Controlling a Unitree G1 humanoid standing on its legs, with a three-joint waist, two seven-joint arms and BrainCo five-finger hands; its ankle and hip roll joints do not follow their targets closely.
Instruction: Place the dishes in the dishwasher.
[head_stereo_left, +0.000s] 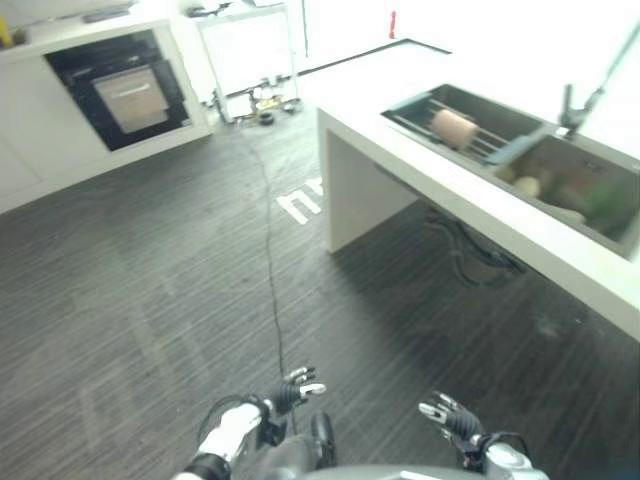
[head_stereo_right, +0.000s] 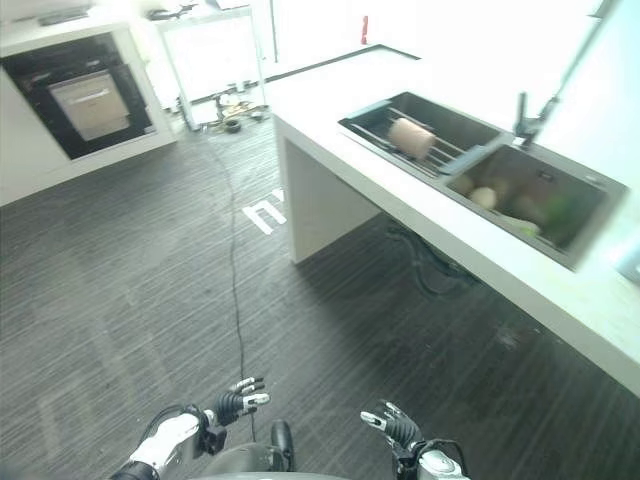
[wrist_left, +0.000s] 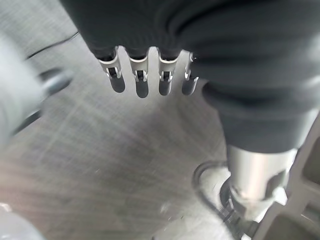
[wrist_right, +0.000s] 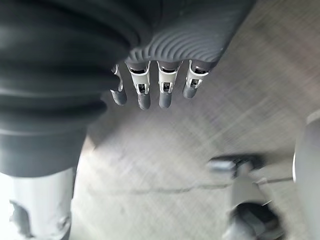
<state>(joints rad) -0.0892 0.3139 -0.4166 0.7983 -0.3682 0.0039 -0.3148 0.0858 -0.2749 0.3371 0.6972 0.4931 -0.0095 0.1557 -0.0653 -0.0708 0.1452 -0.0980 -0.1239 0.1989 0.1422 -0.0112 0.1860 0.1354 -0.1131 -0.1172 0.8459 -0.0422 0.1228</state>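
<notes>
Cup, pinkish and cylindrical, in the steel sink of the white counter far right; left robot hand and right robot hand low, fingers relaxed, empty: approach squarely before reaching.

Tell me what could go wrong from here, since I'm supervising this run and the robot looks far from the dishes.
1. The thin black cable lying across the dark striped floor runs toward the robot; walking over it could snag a foot.
2. The left hand and right hand hang low with relaxed fingers, holding nothing, away from the white counter.
3. The pinkish cylindrical cup lies on its side on the sink rack and may roll when grasped.
</notes>
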